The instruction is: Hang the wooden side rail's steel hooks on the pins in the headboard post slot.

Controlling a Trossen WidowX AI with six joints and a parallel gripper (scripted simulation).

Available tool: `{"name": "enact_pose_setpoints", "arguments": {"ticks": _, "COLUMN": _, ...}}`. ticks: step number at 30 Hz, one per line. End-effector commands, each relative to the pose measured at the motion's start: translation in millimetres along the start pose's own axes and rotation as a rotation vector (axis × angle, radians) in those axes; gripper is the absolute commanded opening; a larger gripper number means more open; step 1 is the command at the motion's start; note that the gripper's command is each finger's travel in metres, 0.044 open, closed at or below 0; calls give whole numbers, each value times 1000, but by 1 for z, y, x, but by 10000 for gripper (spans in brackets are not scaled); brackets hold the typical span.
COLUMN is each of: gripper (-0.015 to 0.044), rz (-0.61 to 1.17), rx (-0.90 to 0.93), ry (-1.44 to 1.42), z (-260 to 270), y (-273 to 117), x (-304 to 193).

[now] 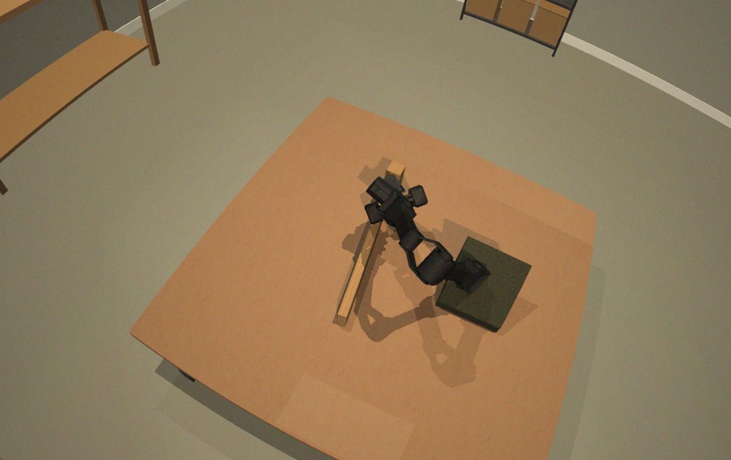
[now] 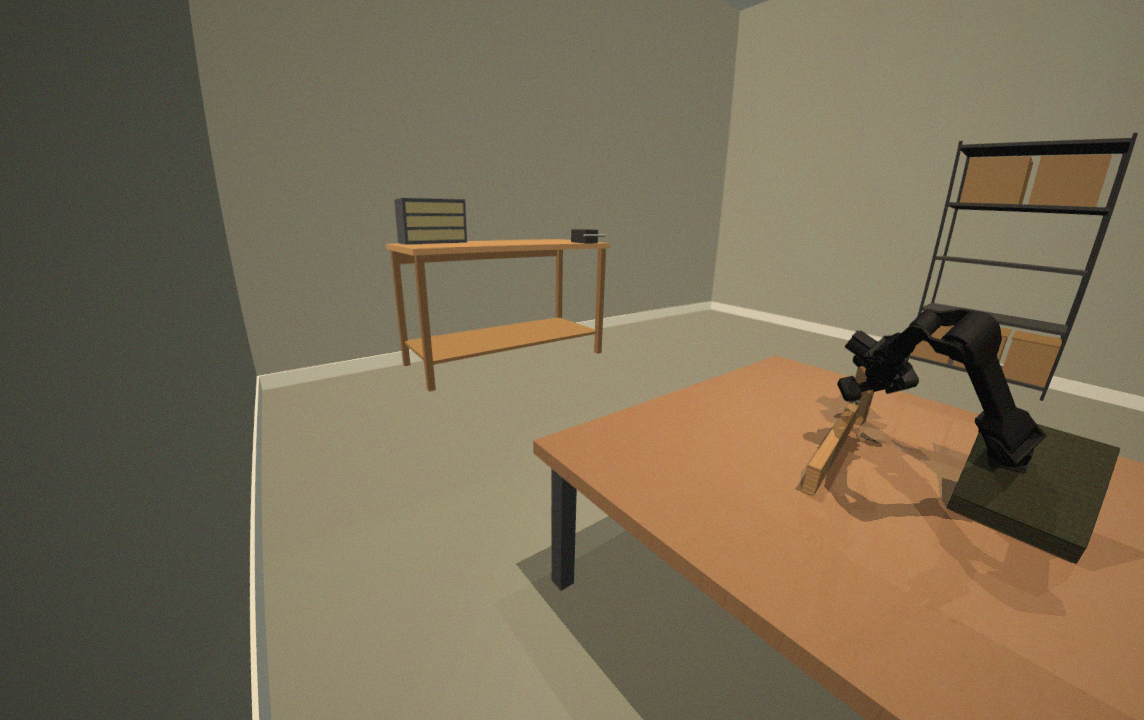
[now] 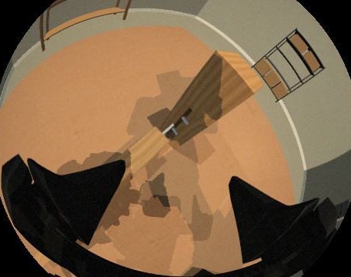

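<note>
Lying with its far end on the table [image 1: 242, 257] [image 2: 692, 465] [image 3: 106, 77], the wooden rail [image 1: 351, 285] [image 2: 829, 452] [image 3: 148, 145] has its other end at the post [image 1: 395, 168] [image 2: 865, 408] [image 3: 206, 85]. Its long axis runs, in the top view, from lower left to upper right, the steel end pointing toward the slot. The wrist view discloses steel [image 3: 168, 128] at that end and two pins [image 3: 185, 121] [image 3: 174, 131] in the slot; the top view has the arm over this junction. Individual hooks cannot be separated, nor can their seating on the pins be confirmed. The gripper [image 1: 395, 204] [image 2: 875, 384] [image 3: 178, 175] is above the rail near the post, its two fingers spread wide with nothing between them.

Count: one rail, one post, one arm, one dark base block [image 1: 505, 285] [image 2: 1050, 501]. Beyond the table stand one workbench [image 1: 53, 91] [image 2: 495, 244] [image 3: 83, 21] and one shelf rack [image 1: 511, 31] [image 2: 1046, 145] [image 3: 301, 55]. Five boxes are countable on the rack in the wrist view; the top view shows only three, and the arm partly covers the lower ones in the exterior view.
</note>
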State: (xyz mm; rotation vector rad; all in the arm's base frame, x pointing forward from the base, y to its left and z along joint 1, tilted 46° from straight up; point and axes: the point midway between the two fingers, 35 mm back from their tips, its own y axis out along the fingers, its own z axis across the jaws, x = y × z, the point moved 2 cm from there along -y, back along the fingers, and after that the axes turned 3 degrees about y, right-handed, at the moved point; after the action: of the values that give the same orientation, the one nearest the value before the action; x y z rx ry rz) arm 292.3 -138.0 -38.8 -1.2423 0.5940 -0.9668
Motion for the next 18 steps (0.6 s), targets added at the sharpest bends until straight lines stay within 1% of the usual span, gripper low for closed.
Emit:
{"name": "enact_pose_setpoints", "arguments": {"ticks": 1, "gripper": 440, "rz": 111, "rx": 45, "ry": -392, "z": 6, "y": 2, "x": 7}}
{"name": "enact_pose_setpoints", "arguments": {"ticks": 10, "gripper": 440, "rz": 238, "rx": 209, "ry": -979, "z": 12, "y": 2, "x": 14}}
{"name": "enact_pose_setpoints", "arguments": {"ticks": 18, "gripper": 440, "rz": 259, "rx": 439, "ry": -1469, "z": 19, "y": -3, "x": 22}}
